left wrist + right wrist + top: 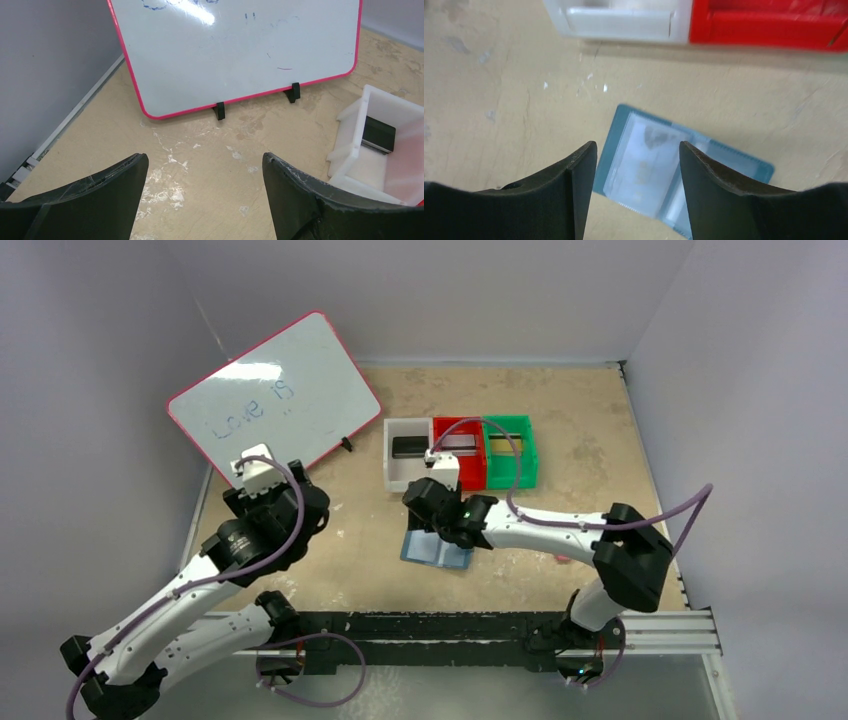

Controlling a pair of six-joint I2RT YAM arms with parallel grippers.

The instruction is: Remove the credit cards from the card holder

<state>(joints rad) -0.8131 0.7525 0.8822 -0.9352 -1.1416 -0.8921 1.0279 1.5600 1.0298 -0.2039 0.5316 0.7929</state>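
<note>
The slate-blue card holder (pixel 437 550) lies open and flat on the table in front of the bins. In the right wrist view the card holder (pixel 649 165) shows paler blue pockets, and a pale card shape (pixel 644 160) shows faintly through the left pocket. My right gripper (pixel 436 528) hovers just above it, open and empty, with the right gripper (pixel 638 150) straddling the left half. A black card (pixel 408 447) lies in the white bin, a silvery-grey card (pixel 462 443) in the red bin, and a dark gold card (pixel 506 446) in the green bin. My left gripper (pixel 300 502) is open and empty, as the left gripper (pixel 205 160) shows over bare table.
White bin (pixel 392 468), red bin (pixel 470 480) and green bin (pixel 527 465) stand side by side behind the holder. A pink-framed whiteboard (pixel 275 400) leans on black feet at the back left. The left wrist view shows the white bin (pixel 350 130) with the black card (pixel 378 134).
</note>
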